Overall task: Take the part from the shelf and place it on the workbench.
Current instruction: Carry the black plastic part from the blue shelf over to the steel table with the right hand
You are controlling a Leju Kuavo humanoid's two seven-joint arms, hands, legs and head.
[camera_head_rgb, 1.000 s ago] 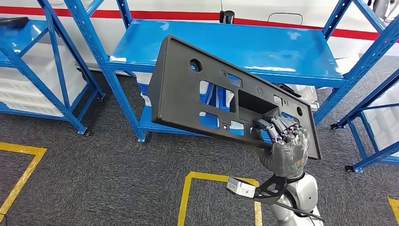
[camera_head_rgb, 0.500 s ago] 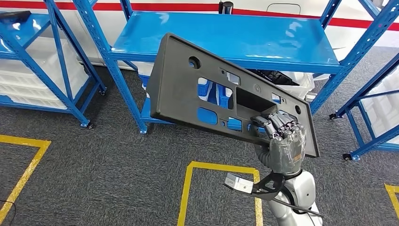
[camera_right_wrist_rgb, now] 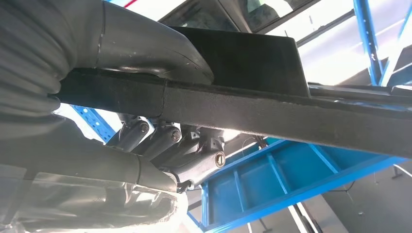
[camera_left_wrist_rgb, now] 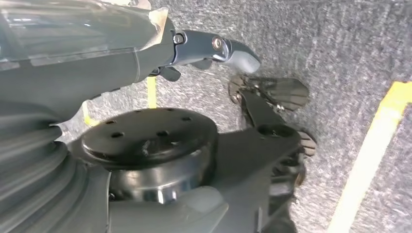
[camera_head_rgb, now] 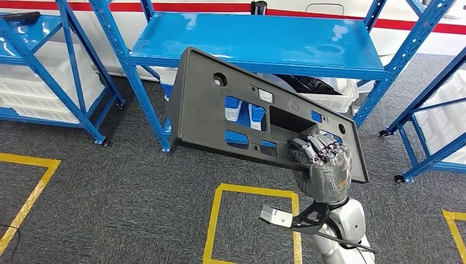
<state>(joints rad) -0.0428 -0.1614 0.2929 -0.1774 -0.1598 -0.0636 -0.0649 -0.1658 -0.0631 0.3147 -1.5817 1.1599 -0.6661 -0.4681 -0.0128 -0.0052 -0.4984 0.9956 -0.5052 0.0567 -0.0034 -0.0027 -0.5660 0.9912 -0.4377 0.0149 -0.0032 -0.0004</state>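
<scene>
Beyond my right hand (camera_head_rgb: 324, 168) stands the blue shelf (camera_head_rgb: 258, 41), its top board bare of parts, with white bins (camera_head_rgb: 329, 91) on the lower level. Between the shelf and my hand is the part (camera_head_rgb: 220, 115), a wide dark grey panel with several cut-outs. It is in the air, tilted, clear of the shelf. My right hand grips its lower edge, fingers (camera_right_wrist_rgb: 160, 141) curled on one face and thumb (camera_right_wrist_rgb: 145, 43) on the other. Below it, yellow floor lines (camera_head_rgb: 220, 220) cross grey carpet. My left hand (camera_left_wrist_rgb: 214, 48) hangs over the floor; it is open.
</scene>
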